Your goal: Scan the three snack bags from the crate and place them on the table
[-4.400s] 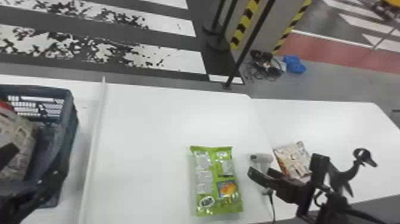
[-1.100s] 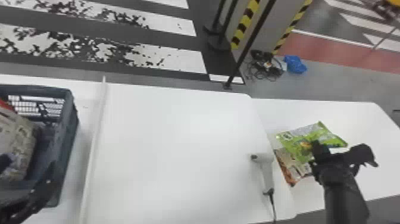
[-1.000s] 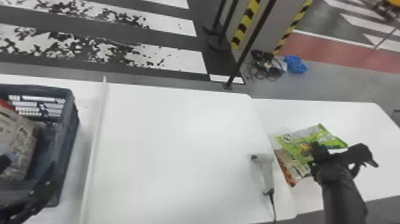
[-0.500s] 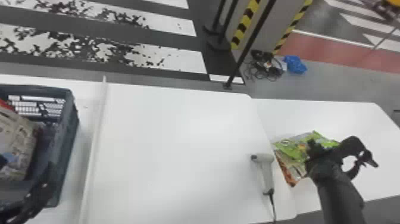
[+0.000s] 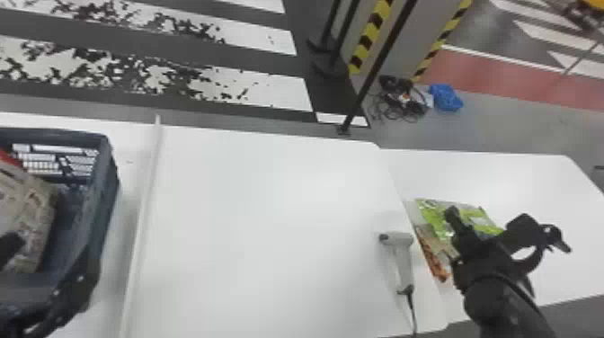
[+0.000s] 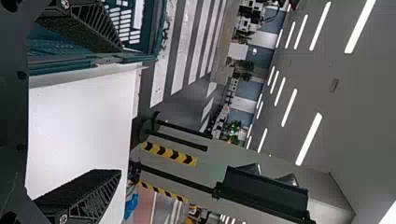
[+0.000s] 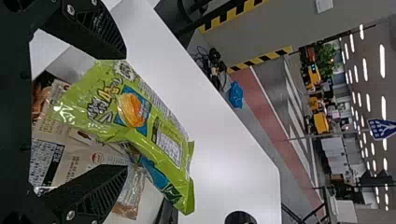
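In the head view, my right gripper (image 5: 487, 220) stands open over the green snack bag (image 5: 433, 218), which lies on the brown snack bag (image 5: 436, 256) on the right table. From the right wrist view, the gripper (image 7: 123, 112) has its fingers spread on either side of the green bag (image 7: 135, 109), with the brown bag (image 7: 72, 158) beneath. A beige snack bag (image 5: 33, 215) leans inside the dark crate (image 5: 108, 180) at far left. My left gripper (image 5: 45, 269) is at the crate's near part; in the left wrist view, this gripper (image 6: 119, 112) is open and holds nothing.
A grey handheld scanner (image 5: 403, 260) with a cable lies near the right edge of the main white table (image 5: 269, 224). A raised white strip (image 5: 143, 211) runs between crate and main surface. A black post (image 5: 377, 67) stands behind the table.
The green bag has gone from the main table to the right table, onto the brown bag. My right gripper carried it there, then its fingers spread apart. The left gripper shifted slightly near the crate.
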